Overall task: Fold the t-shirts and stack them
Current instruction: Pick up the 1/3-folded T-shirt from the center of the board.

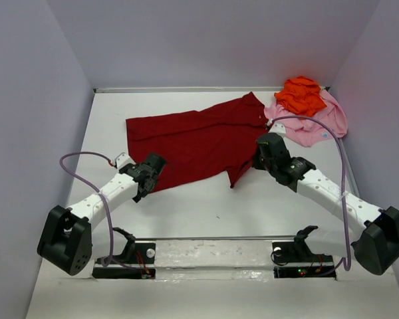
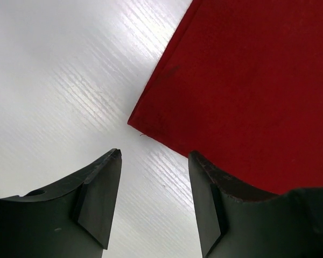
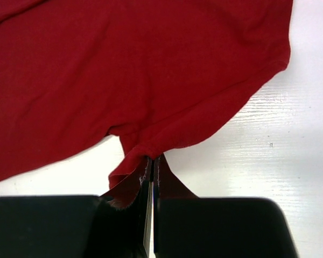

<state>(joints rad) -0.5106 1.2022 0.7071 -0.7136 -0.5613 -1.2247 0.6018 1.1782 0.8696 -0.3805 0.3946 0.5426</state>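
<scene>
The dark red t-shirt (image 1: 199, 139) lies spread across the middle of the table. My left gripper (image 1: 151, 174) stands open at its near left corner. In the left wrist view that corner (image 2: 247, 80) lies just ahead of the gap, nothing sits between the fingers (image 2: 155, 153), and the right finger overlaps the cloth edge. My right gripper (image 1: 263, 154) is shut on a pinched fold of the red shirt's right edge (image 3: 152, 161), with cloth (image 3: 124, 70) fanning out from the jaws. The orange t-shirt (image 1: 300, 95) sits crumpled on the pink t-shirt (image 1: 312, 123) at the back right.
White walls enclose the table on the left, back and right. The purple cable of the right arm (image 1: 319, 123) arcs over the pink shirt. A mounting rail (image 1: 213, 256) with both arm bases runs along the near edge.
</scene>
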